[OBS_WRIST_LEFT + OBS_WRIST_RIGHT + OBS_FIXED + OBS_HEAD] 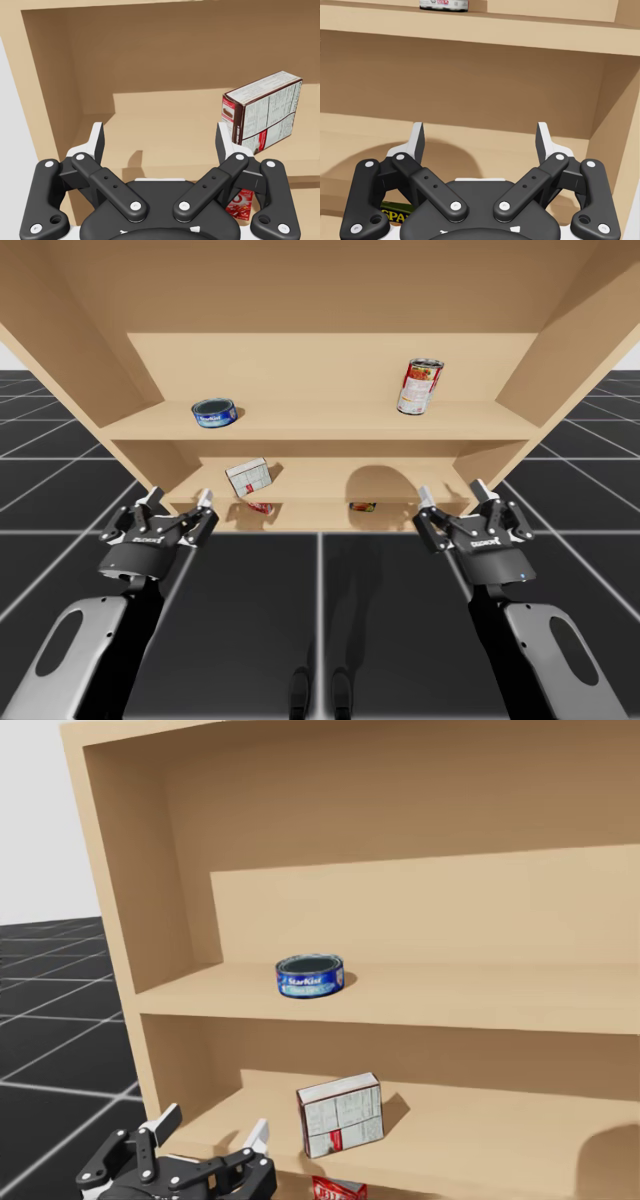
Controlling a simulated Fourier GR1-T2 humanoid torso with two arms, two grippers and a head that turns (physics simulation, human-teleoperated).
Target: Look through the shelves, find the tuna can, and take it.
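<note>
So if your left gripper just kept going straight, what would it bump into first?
Probably the shelf's back wall: the way between the open fingers of my left gripper looks free up to it. The white box stands just beside that line, so one finger might brush it first.

Short, round tuna can (311,976), much wider than tall. Wrapped in a blue label band with white lettering around the side; dark top set inside a thin metal rim. Stands upright on its flat base on the upper shelf (450,1005), in the left half of the board. Sits well apart from the left side wall (150,870) and forward of the back panel (450,910), about midway in depth. Touches only the wood beneath. Casts a small shadow to one side.
</note>
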